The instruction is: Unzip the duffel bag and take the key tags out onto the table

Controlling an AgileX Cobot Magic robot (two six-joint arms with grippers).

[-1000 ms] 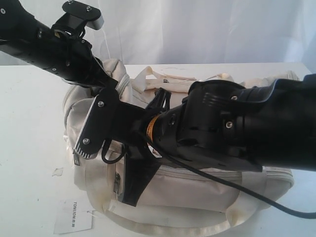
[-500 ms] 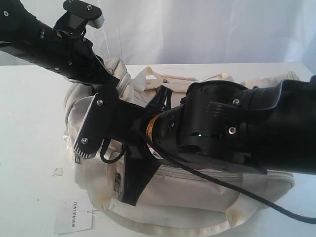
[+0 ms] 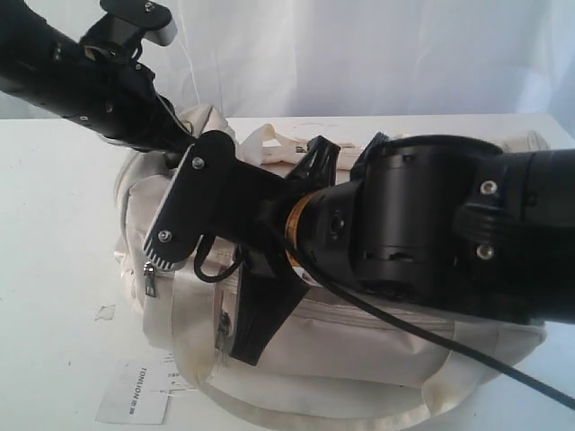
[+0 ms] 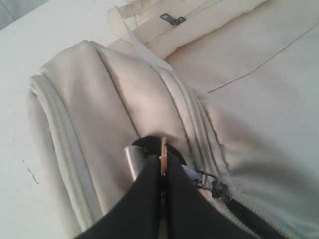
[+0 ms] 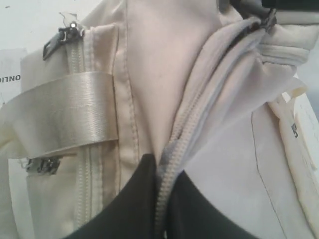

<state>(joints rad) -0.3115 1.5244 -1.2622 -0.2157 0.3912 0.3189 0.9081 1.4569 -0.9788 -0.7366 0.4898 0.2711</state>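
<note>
**Left gripper (image 4: 163,167).** The jaws are pressed together. They nip a thin brass-coloured metal piece (image 4: 163,148) at one end of the duffel bag (image 3: 359,350). What this piece belongs to cannot be told. A short silver cylinder (image 4: 132,158) sits against the jaws on one side. A dark zipper slider (image 4: 216,189) lies just beside them on the other.

**Right gripper (image 5: 164,174).** The jaws are clamped on the bag's main zipper seam (image 5: 199,109). The seam runs from between the jaws out across the bunched cream fabric. Near the jaws, a pale webbing handle (image 5: 65,109) crosses a second zipper line. A grey pull tab (image 5: 56,42) hangs at the far end of that line.

**Bag position.** The duffel bag rests on the white tabletop (image 3: 54,224), beneath both arms. A white paper label (image 3: 135,393) lies on the tabletop just beside the bag, well apart from both sets of jaws.
</note>
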